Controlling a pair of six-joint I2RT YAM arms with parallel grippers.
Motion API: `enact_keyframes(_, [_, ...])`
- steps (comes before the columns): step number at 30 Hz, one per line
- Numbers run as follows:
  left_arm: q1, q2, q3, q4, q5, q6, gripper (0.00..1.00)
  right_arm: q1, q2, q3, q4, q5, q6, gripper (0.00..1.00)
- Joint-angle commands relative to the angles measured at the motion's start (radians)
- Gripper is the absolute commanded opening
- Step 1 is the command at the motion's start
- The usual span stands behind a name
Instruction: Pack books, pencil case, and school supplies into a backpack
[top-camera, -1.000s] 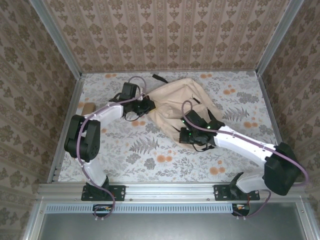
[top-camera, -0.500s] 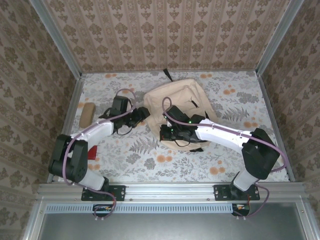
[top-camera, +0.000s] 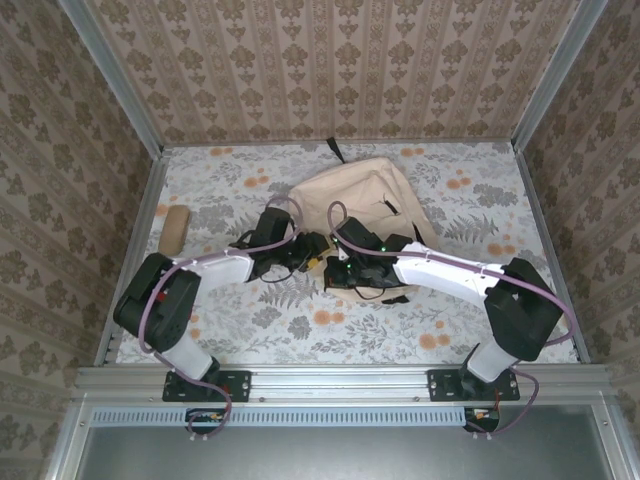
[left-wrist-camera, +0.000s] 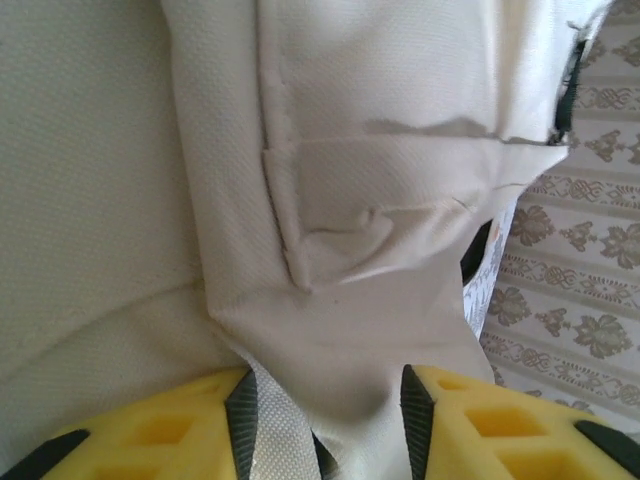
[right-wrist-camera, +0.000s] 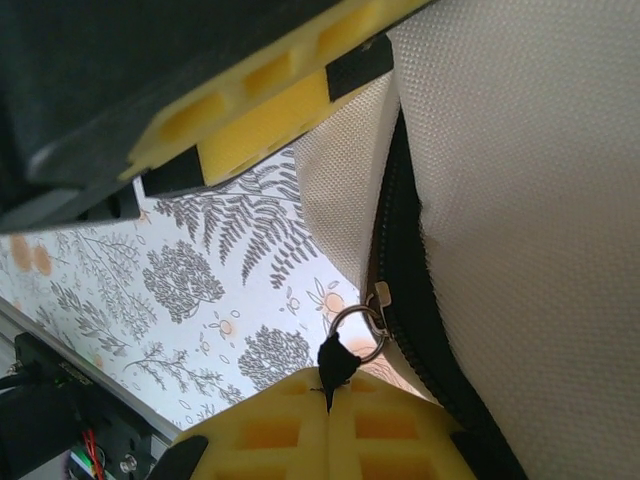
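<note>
The beige backpack (top-camera: 365, 200) lies on the table's middle, far side. My left gripper (top-camera: 312, 256) is at its near-left corner; in the left wrist view the yellow fingers (left-wrist-camera: 242, 415) stand apart with a fold of backpack cloth (left-wrist-camera: 380, 200) between them. My right gripper (right-wrist-camera: 328, 388) is shut on the black zip pull (right-wrist-camera: 336, 358), which hangs from the slider's metal ring (right-wrist-camera: 360, 322) on the black zip (right-wrist-camera: 410, 290). The tan pencil case (top-camera: 175, 228) lies far left, away from both grippers. A red item lies at the left, mostly hidden under my left arm; other school supplies are out of view.
A black strap (top-camera: 335, 150) sticks out behind the backpack near the back wall. The floral tablecloth (top-camera: 300, 330) has open room in front and to the right. Papered walls close three sides; a metal rail (top-camera: 340, 378) runs along the near edge.
My left arm has swung right from the backpack's far-left side to its near-left corner, and its jaws have opened. The backpack shifted and the right gripper moved left with the zip pull.
</note>
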Motion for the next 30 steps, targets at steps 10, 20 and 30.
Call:
enact_keyframes(10, [-0.019,0.052,0.086,-0.128,-0.041,-0.005,0.10,0.004,-0.043,-0.051,-0.069,0.028,0.009,0.00])
enact_keyframes(20, [-0.006,0.059,0.171,-0.242,-0.129,0.094,0.00,0.012,-0.119,-0.034,-0.400,0.233,0.004,0.00])
enact_keyframes(30, [0.025,0.076,0.200,-0.269,-0.144,0.140,0.00,0.013,-0.189,-0.069,-0.475,0.373,0.044,0.00])
